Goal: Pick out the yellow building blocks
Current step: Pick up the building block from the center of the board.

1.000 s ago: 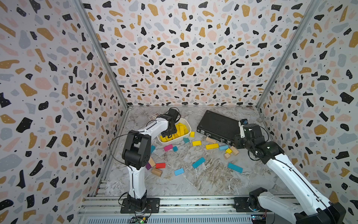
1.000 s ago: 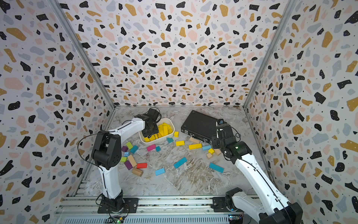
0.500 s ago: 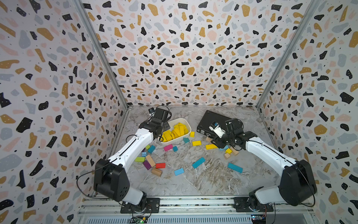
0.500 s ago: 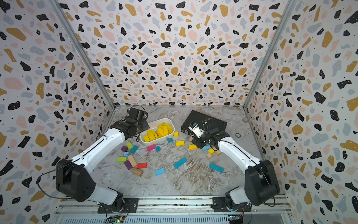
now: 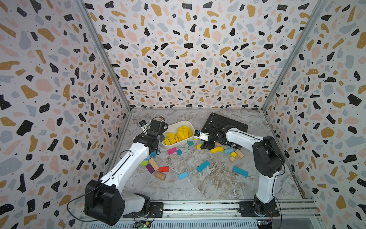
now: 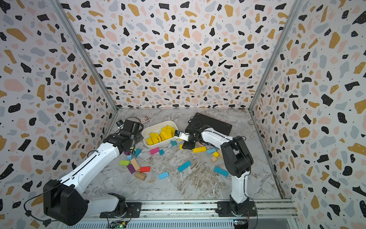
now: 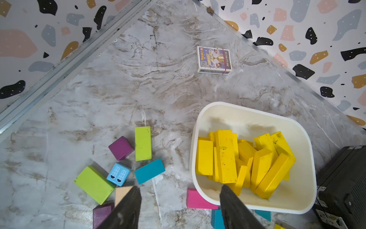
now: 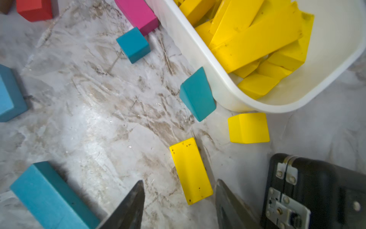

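Fingers (image 8: 128, 206) of the right gripper (image 8: 179, 180) stand spread with nothing between them, low over the marble floor, with a short yellow bar (image 8: 190, 170) lying just ahead. The left gripper (image 7: 180, 186) hangs spread and empty too, by the near left end of the white bin (image 8: 184, 39). Most of the yellow building blocks (image 5: 179, 134) are heaped in that bin, so I judge the sorting well along. Loose yellows remain: this bar, a chunky yellow block (image 8: 248, 127) at the bin's corner, and further right a longer yellow bar (image 5: 216, 149) and a small yellow cube (image 5: 233, 154). Next I should set the right jaws astride the short bar's narrow width, clear of the black case (image 8: 316, 188), then close.
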Action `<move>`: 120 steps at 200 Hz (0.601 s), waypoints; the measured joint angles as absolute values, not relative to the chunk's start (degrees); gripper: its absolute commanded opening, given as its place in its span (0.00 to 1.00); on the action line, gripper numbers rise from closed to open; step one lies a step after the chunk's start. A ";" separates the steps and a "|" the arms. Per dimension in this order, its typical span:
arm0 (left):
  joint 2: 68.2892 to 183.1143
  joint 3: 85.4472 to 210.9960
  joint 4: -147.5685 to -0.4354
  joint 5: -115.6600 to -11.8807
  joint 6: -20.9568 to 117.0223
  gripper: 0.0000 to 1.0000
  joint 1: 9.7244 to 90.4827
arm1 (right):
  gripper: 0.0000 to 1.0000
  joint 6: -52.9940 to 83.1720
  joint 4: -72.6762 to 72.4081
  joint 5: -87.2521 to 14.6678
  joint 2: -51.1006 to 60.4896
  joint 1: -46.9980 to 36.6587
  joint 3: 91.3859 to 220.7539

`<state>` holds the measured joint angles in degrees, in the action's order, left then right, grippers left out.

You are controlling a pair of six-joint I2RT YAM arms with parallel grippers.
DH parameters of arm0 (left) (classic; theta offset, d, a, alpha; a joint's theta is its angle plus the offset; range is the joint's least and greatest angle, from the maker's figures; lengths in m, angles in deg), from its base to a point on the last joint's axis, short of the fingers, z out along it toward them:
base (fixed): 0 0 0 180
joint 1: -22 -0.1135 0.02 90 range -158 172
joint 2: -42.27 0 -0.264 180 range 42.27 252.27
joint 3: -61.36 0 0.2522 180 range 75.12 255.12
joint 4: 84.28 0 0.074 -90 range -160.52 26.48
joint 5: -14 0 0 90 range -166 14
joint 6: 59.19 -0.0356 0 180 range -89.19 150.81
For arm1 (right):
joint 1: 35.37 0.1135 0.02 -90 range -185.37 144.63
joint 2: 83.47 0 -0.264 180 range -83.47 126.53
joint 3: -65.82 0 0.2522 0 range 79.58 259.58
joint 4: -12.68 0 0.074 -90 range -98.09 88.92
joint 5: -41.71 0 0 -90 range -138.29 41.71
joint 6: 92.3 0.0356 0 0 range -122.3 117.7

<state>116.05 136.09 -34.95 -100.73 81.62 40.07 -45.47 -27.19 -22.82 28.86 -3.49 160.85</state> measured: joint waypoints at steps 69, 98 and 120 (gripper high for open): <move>116.05 135.96 -34.58 -100.82 81.82 0.64 39.68 | 0.53 -51.73 -34.45 -23.32 37.02 -3.34 168.90; 116.05 135.96 -34.62 -100.82 81.79 0.64 39.63 | 0.51 -52.66 -34.56 -25.13 38.94 -2.90 170.12; 116.05 135.96 -34.62 -100.82 81.77 0.64 39.50 | 0.47 -53.10 -34.58 -26.07 39.53 -2.58 170.12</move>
<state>116.05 135.96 -34.62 -100.82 81.77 39.50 -53.10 -34.58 -26.07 39.53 -2.58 170.12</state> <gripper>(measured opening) 0.642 0.487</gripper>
